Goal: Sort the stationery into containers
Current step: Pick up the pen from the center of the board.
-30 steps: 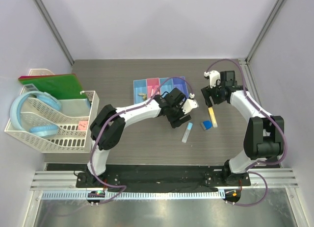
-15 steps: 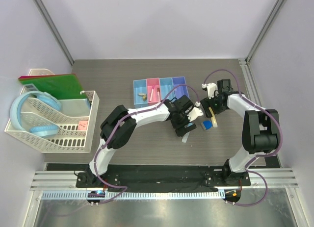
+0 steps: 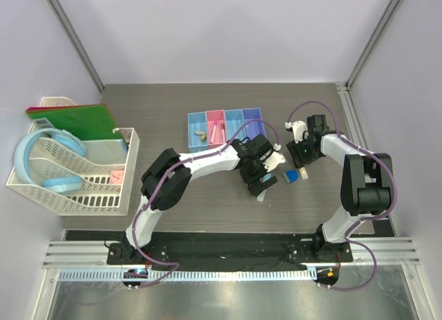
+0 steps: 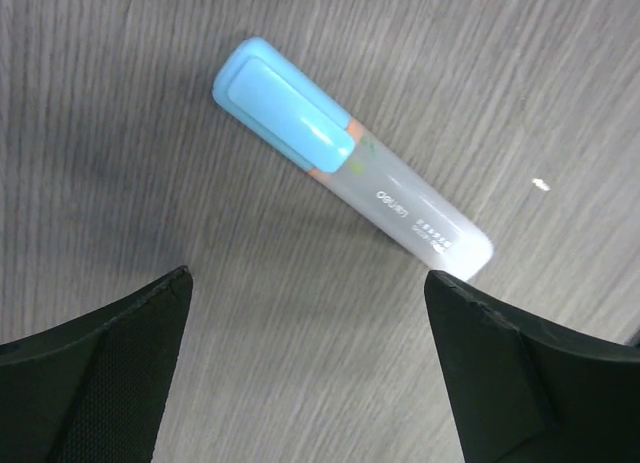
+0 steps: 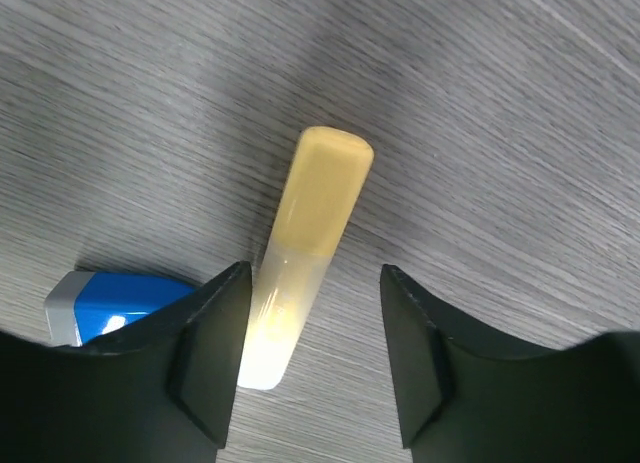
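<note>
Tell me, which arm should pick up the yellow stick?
Right. Its jaws straddle the yellow stick, with the blue block just beside it. The left arm holds its open jaws near the blue-capped tube instead.

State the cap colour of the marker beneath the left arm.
Light blue cap; the marker has a frosted white barrel. Clearest in left wrist view.

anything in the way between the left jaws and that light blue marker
Nothing visible. The left jaws stand wide open over the light blue marker, lying flat on the table, with only bare tabletop between; its clear end is close to one jaw.
</note>
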Tool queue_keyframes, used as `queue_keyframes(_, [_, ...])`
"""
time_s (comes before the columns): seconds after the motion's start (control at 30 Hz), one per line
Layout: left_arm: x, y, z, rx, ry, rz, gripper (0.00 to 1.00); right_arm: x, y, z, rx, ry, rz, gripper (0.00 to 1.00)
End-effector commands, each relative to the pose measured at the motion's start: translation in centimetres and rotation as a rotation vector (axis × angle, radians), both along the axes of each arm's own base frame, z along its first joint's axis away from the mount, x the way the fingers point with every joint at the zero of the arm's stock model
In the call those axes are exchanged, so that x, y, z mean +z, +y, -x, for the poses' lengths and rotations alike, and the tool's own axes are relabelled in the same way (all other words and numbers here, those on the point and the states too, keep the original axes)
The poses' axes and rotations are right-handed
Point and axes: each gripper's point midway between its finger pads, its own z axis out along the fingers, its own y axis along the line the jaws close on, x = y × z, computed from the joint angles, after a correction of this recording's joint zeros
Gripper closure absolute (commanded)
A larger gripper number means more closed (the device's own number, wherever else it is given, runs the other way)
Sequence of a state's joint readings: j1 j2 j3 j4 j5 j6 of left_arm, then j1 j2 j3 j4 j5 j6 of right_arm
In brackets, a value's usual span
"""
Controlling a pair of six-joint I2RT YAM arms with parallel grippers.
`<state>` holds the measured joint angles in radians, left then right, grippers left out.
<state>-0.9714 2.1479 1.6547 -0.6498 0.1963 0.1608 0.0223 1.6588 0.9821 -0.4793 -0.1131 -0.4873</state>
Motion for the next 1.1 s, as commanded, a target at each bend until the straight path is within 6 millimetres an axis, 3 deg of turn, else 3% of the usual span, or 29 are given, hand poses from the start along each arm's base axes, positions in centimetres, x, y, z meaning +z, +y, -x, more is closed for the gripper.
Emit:
queue_keyframes(0.0, [4.6,-2.0,1.2,0.030,0.055,0.120,0.01,0.1,-0.3,-0.4,-0.002,-0.016,0.010,0.44])
queue_keyframes(0.23, [4.7,-4.7,2.6,0.067,0.198,0.187,0.00,0.4,-0.2,-0.4,-0.007,-0.028,0.004,0.57])
queue_keyframes(0.33, [3.5,-5.4,2.1,0.089,0.205,0.173,0.00,0.8,-0.2,-0.6,-0.014,-0.042,0.000,0.63])
queue_keyframes(0.5, [-0.3,-4.9,0.8,0.150,0.178,0.083,0.00,2.6,-0.2,-1.2,-0.014,-0.100,-0.005,0.69])
queue_keyframes(0.63, [-2.2,-3.9,0.8,0.169,0.174,0.031,0.00,5.3,0.1,-1.8,-0.010,-0.180,-0.022,0.69])
queue_keyframes(0.8, [-3.2,-3.5,0.5,0.182,0.155,0.005,0.00,8.3,0.7,-2.4,-0.006,-0.263,-0.054,0.73])
queue_keyframes(1.07, [-6.4,-2.0,1.0,0.184,0.102,-0.107,0.16,16.2,1.8,-3.3,0.000,-0.455,-0.126,0.76])
